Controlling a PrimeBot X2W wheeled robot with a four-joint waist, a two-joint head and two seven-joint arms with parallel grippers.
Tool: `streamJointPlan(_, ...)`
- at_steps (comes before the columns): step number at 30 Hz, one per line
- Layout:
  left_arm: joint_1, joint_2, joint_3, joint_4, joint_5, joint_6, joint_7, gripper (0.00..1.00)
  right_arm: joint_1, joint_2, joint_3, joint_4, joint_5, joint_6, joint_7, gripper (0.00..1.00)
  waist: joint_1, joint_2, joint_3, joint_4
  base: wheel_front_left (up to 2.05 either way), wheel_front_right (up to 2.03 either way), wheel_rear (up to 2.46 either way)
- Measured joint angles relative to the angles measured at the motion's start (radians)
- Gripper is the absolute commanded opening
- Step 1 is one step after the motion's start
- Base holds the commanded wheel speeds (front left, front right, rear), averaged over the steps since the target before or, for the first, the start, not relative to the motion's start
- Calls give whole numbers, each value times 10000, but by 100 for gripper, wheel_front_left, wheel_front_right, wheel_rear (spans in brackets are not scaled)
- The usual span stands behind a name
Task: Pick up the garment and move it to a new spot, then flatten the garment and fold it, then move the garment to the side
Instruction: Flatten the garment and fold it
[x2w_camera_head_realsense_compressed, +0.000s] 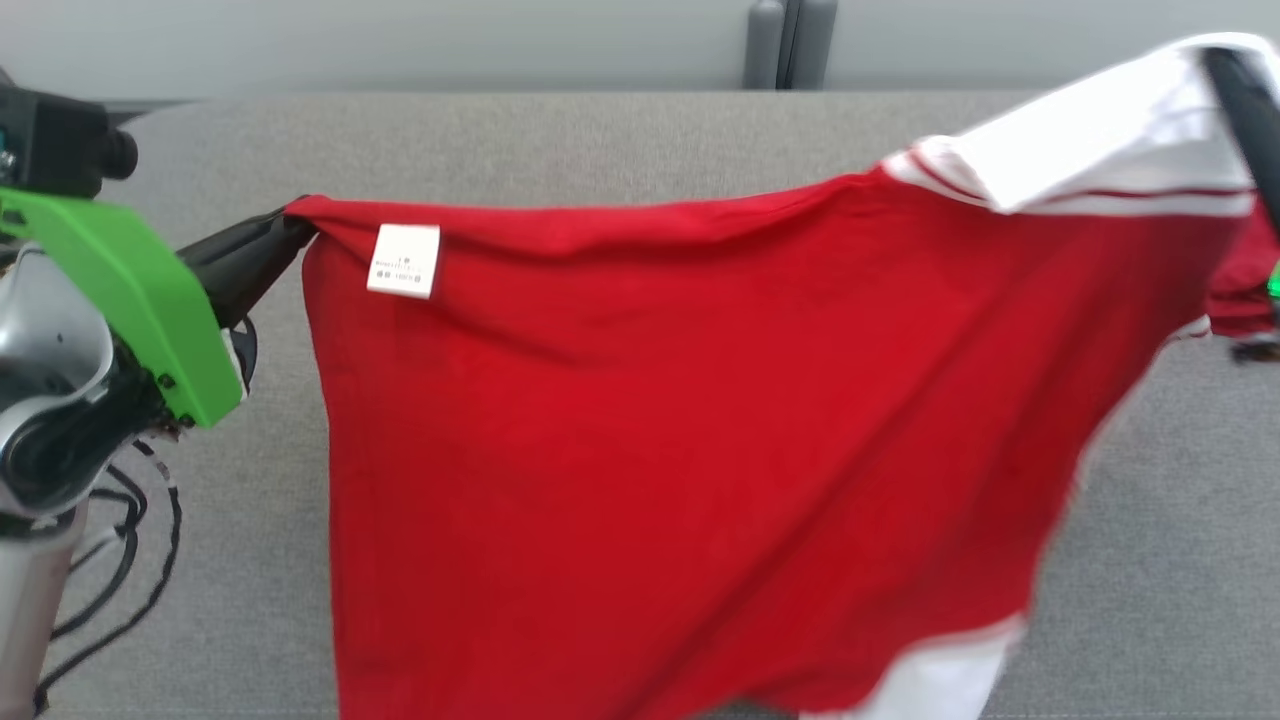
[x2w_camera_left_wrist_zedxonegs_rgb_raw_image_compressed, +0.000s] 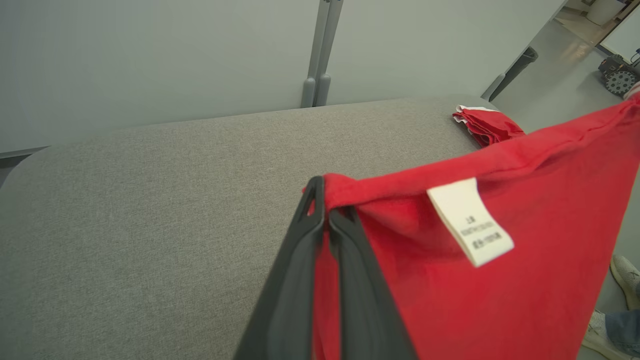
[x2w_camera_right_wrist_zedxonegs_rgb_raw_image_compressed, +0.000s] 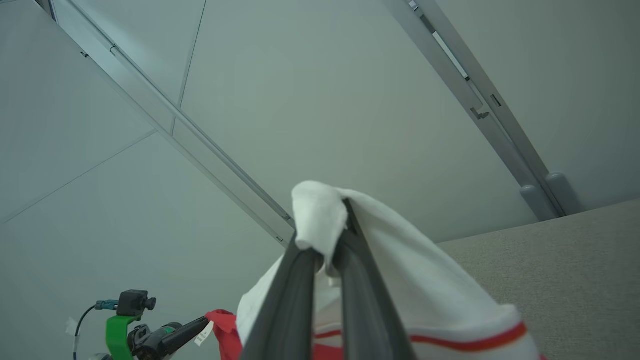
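The garment (x2w_camera_head_realsense_compressed: 650, 420) is a red shirt with white sleeves and trim, stretched in the air between both grippers above the grey table (x2w_camera_head_realsense_compressed: 600, 140). My left gripper (x2w_camera_head_realsense_compressed: 290, 232) is shut on one red corner, close to a white care label (x2w_camera_head_realsense_compressed: 405, 260). In the left wrist view its fingers (x2w_camera_left_wrist_zedxonegs_rgb_raw_image_compressed: 325, 205) pinch that bunched corner of the garment (x2w_camera_left_wrist_zedxonegs_rgb_raw_image_compressed: 550, 200). My right gripper (x2w_camera_head_realsense_compressed: 1235, 75) is raised at the upper right, shut on a white sleeve. The right wrist view has its fingers (x2w_camera_right_wrist_zedxonegs_rgb_raw_image_compressed: 330, 240) clamped on the white cloth (x2w_camera_right_wrist_zedxonegs_rgb_raw_image_compressed: 425, 285). The hem hangs low near the table's front.
A small folded red and white pile (x2w_camera_left_wrist_zedxonegs_rgb_raw_image_compressed: 485, 125) lies at the table's far right corner. A grey partition wall with a post (x2w_camera_head_realsense_compressed: 790, 45) stands behind the table. A person's shoes (x2w_camera_left_wrist_zedxonegs_rgb_raw_image_compressed: 625, 275) are on the floor to the right. Cables (x2w_camera_head_realsense_compressed: 120, 560) hang by my left arm.
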Motion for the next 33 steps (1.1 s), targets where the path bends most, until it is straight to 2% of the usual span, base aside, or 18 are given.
streamJointPlan(3,-699,-58,-489,1083,228,4,416,0,-1374,564,1126,869,-36,-374,314,0,0,0,405,-12,0,0,0)
streamJointPlan(5,-1404,-33,-777,1595,692,-4,552,0,-2875,1022,1396,1551,-385,-546,297,0,0,0,680,-20,0,0,0)
streamJointPlan(7,-2310,-48,-771,1942,1379,-25,347,0,-4524,1442,1450,2123,-941,-548,104,0,0,0,956,-28,0,0,0)
streamJointPlan(11,-4801,-529,-148,2054,2894,-161,-1515,0,-7512,2610,947,3359,-2084,-491,-851,0,0,-1,1510,-43,0,0,0)
streamJointPlan(15,-6332,-1045,-29,1952,3791,-364,-3012,0,-8775,2880,374,4915,-3312,-489,-1342,0,0,0,2077,-49,0,0,0)
streamJointPlan(18,-6528,-1321,-138,2010,4188,-566,-3983,0,-9426,2999,437,5223,-3768,-489,-1501,0,1,0,2500,-49,0,0,0)
streamJointPlan(21,-6320,-1292,-393,2092,4556,-690,-4782,0,-9511,3216,803,5304,-3923,-487,-1546,0,1,0,2925,-71,0,0,0)
streamJointPlan(23,-5803,-1404,-506,2272,4606,-700,-5361,0,-9023,3175,993,5311,-4027,-433,-1522,0,1,0,3209,-99,0,0,0)
streamJointPlan(26,-3939,-1607,-932,2731,4907,-698,-6286,0,-6929,2999,991,5302,-3893,-439,-1482,0,2,0,3778,-139,0,0,0)
streamJointPlan(28,-3033,-1615,-1034,2972,4993,-694,-6654,0,-5769,3241,761,5292,-3622,-439,-1490,0,2,0,4062,-156,0,0,0)
streamJointPlan(33,-1866,-1626,-1005,3749,5218,-581,-7889,0,-3966,3361,652,5016,-3379,-428,-1939,0,1,0,4739,-199,0,0,0)
